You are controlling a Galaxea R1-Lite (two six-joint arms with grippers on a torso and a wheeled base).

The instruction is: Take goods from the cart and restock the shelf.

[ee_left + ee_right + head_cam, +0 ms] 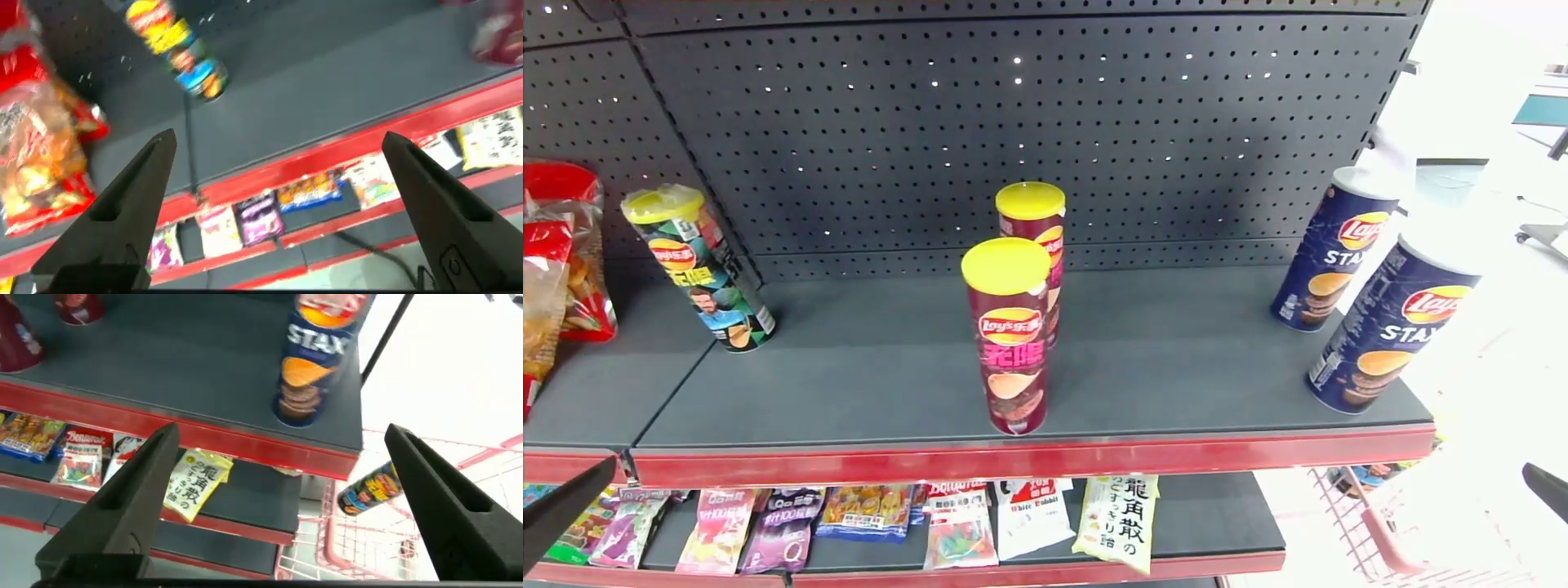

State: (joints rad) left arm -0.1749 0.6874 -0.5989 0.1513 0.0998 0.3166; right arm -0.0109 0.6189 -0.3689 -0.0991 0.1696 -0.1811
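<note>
**Open gripper before the shelf's end**

The right gripper [282, 431] hangs with its two dark fingers [122, 506] spread wide apart, holding nothing. Beyond it, a blue can [315, 359] stands upright on the grey shelf [180, 359], near the red front edge and the shelf's end. Two maroon cans [16, 343] stand farther along. Snack packets [194, 483] lie on the lower shelf [245, 498]. Beside the shelf, a dark can [372, 490] lies in the pink wire cart [327, 539].

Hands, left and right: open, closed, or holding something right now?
Left hand: open, holding nothing.
Right hand: open, holding nothing.
</note>
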